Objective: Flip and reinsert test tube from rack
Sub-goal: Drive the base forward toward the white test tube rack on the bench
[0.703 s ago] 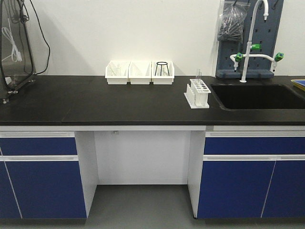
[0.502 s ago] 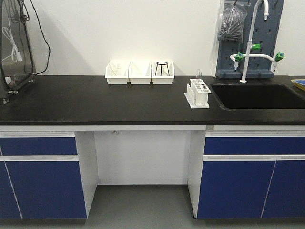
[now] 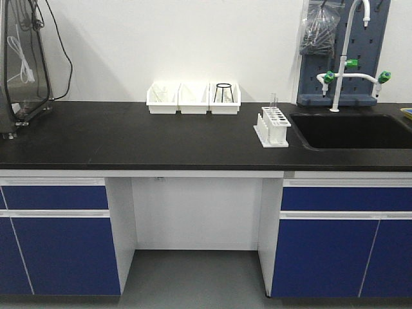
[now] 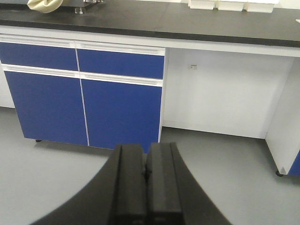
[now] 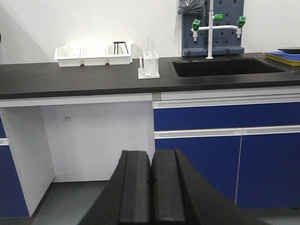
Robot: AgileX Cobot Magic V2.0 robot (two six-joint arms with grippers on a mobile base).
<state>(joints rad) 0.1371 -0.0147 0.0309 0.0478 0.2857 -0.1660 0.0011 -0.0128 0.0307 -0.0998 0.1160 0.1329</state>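
The white rack (image 3: 273,126) stands on the black counter just left of the sink. A slim clear test tube (image 3: 273,102) stands upright in its back row, taller than the rack. Rack (image 5: 149,65) and tube (image 5: 146,44) also show far off in the right wrist view. My left gripper (image 4: 146,151) is shut and empty, low in front of the blue cabinet doors. My right gripper (image 5: 151,157) is shut and empty, below counter height, far from the rack. Neither gripper shows in the front view.
Three white open-front bins (image 3: 193,98) sit at the counter's back. A black sink (image 3: 351,131) with a white tap (image 3: 347,45) lies right of the rack. Machine with cables (image 3: 22,64) at far left. Knee space (image 3: 196,212) between blue cabinets (image 3: 61,235).
The front view has shifted: the whole scene slid a little to the right in the frame, so the camera has moved. Nothing on the counter has changed.
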